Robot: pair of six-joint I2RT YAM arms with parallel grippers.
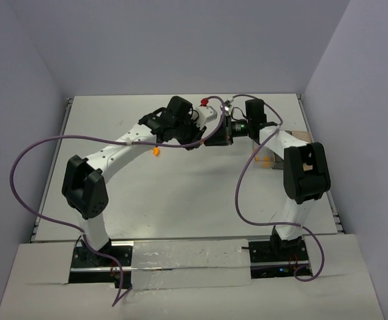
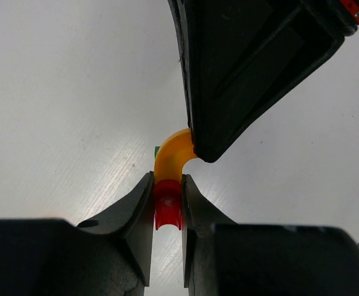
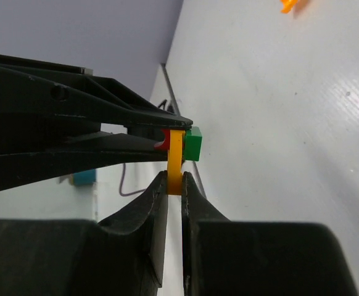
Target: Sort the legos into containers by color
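A small joined cluster of legos is held between both grippers above the table. My left gripper (image 2: 167,180) is shut on its red piece (image 2: 167,206). A curved orange-yellow piece (image 2: 172,154) rises from the red one to the right gripper's finger (image 2: 247,68). My right gripper (image 3: 174,180) is shut on the orange-yellow piece (image 3: 176,161), which has a green brick (image 3: 193,145) and the red piece (image 3: 163,141) attached. In the top view the left gripper (image 1: 197,138) and the right gripper (image 1: 215,137) meet at mid-table. The containers (image 1: 306,137) are mostly hidden behind the right arm.
A loose orange lego (image 1: 156,151) lies on the table under the left forearm; it also shows in the right wrist view (image 3: 288,5). A red knob (image 1: 205,102) caps a wrist at the back. Purple cables loop beside both arms. Walls close the table on three sides.
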